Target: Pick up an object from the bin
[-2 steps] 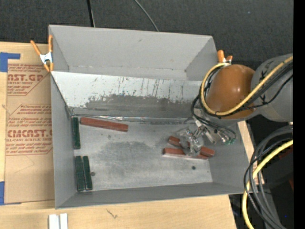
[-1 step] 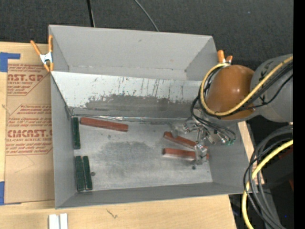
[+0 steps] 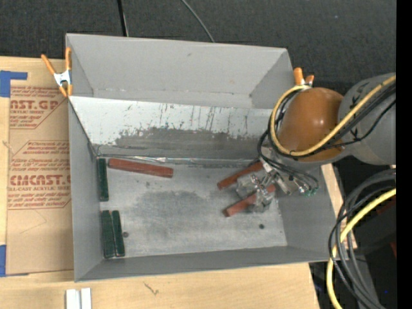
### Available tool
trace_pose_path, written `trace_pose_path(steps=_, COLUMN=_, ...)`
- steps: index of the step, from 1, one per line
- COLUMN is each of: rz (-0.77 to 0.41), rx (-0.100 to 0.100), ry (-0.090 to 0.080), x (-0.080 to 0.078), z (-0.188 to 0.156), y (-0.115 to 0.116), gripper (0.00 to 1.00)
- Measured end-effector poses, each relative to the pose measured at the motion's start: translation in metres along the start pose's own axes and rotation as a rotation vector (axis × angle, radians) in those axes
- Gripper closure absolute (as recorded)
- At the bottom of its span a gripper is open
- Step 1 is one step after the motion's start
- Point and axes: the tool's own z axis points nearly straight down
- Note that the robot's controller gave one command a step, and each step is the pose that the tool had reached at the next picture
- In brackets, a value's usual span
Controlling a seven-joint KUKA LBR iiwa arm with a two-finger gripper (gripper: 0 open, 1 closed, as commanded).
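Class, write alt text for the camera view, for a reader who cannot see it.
The robot's gripper is at the right of a grey metal bin, among two short reddish-brown bars. A longer reddish-brown bar lies at the back left; three dark green bars lie by the left wall.

The gripper (image 3: 259, 193) sits low at the 3 o'clock side of the bin (image 3: 180, 76), right over two reddish-brown sticks. The upper stick (image 3: 233, 180) juts toward 10 o'clock from it, and the lower stick (image 3: 234, 208) toward 8 o'clock. A long stick (image 3: 140, 167) lies flat at 10 o'clock by the back wall. A single green bar (image 3: 102, 179) lies at 9 o'clock, and a green pair (image 3: 111, 234) at 7 o'clock.
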Motion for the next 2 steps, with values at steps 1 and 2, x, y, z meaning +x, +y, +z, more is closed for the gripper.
trace_pose_path(steps=1, rz=0.0, rx=0.0, ry=0.0, x=0.0, z=0.0, y=0.0, gripper=1.0)
trace_pose_path(steps=2, rz=0.022, rx=0.001, ry=0.0, x=0.0, z=-0.116, y=0.002, gripper=1.0)
